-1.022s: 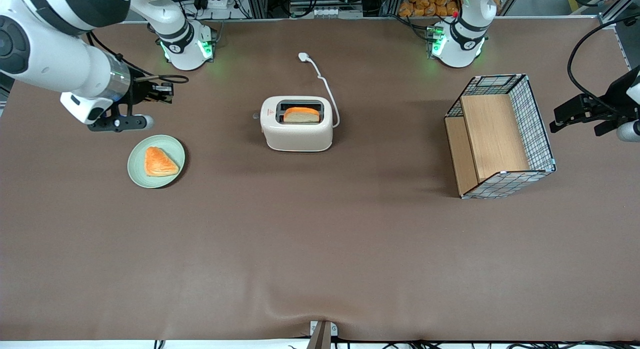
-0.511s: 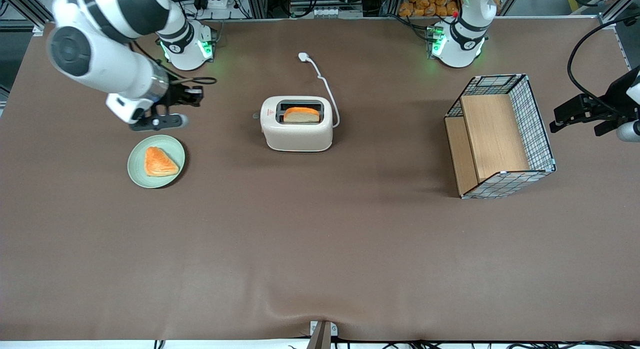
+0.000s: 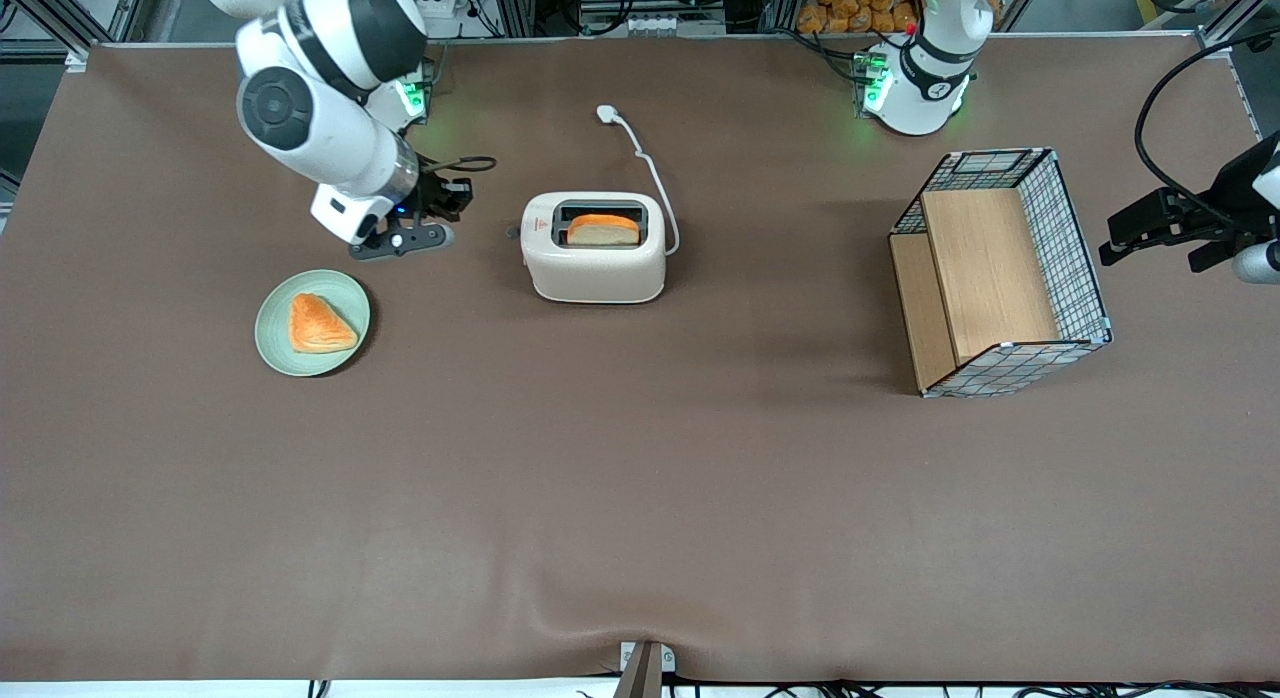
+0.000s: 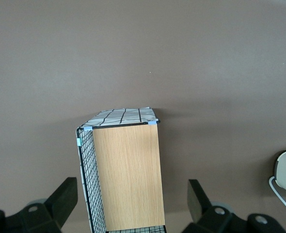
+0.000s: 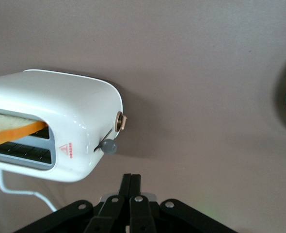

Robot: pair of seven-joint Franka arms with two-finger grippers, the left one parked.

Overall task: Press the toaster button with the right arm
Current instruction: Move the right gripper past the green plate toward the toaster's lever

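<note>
**Approach to the lever**

We see the black two-finger gripper (image 3: 455, 200) on the white jointed right arm (image 3: 320, 128), fingers pressed together, near the small grey knob-like toaster button (image 5: 109, 146) on the cream-white rounded toaster (image 3: 595, 246). Next we judge it must come above the knob and push down.

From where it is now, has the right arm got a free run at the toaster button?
Probably yes. The claw, fingers shut, hovers beside the toaster at its button end. The toaster button sticks out uncovered, with only bare table between. The plate with its pastry lies nearer the front camera, off the path.
</note>
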